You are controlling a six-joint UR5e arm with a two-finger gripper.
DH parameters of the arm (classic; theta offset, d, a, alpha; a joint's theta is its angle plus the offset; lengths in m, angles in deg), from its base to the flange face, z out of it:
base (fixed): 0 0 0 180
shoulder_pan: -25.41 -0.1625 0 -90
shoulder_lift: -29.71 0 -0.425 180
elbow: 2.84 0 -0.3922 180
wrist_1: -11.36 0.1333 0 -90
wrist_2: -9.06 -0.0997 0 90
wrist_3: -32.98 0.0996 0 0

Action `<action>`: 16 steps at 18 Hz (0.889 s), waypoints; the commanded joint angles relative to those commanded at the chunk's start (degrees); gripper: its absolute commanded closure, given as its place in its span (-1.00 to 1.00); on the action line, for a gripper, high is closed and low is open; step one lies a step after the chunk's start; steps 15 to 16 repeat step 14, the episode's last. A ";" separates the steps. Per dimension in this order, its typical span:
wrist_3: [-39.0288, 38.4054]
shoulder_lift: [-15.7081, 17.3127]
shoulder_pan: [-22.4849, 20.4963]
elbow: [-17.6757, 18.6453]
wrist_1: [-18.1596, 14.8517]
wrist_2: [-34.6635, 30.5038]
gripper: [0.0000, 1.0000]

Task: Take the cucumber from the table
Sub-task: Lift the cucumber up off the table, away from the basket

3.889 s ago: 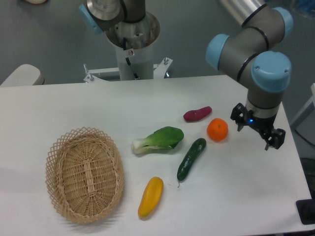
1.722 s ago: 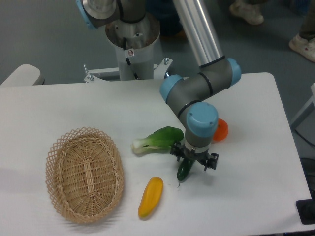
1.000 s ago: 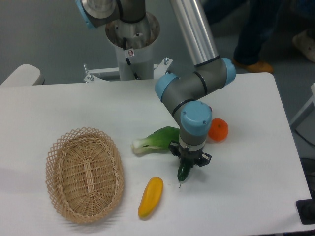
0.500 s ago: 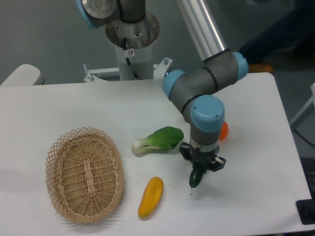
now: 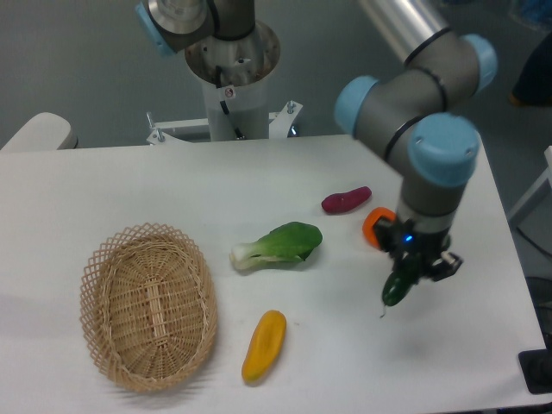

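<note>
My gripper (image 5: pixel 414 269) is shut on the dark green cucumber (image 5: pixel 397 290), whose lower end and thin stem tip hang out below the fingers. The cucumber is held in the air above the right part of the white table (image 5: pixel 129 181), with a faint shadow under it. The upper part of the cucumber is hidden by the gripper.
A wicker basket (image 5: pixel 147 306) lies at the left. A bok choy (image 5: pixel 278 245) lies mid-table and a yellow vegetable (image 5: pixel 264 346) in front of it. A purple sweet potato (image 5: pixel 346 199) and an orange (image 5: pixel 374 227), partly behind my arm, lie at the right.
My gripper came to the cucumber, shut on it and lifted it. Since half a second ago it has carried the cucumber up and to the right.
</note>
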 joint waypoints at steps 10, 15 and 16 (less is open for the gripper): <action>2.92 0.53 -1.59 -0.09 -0.62 -0.18 0.80; 2.92 0.53 -1.59 -0.18 -0.62 -0.18 0.80; 2.92 0.53 -1.59 -0.18 -0.62 -0.18 0.80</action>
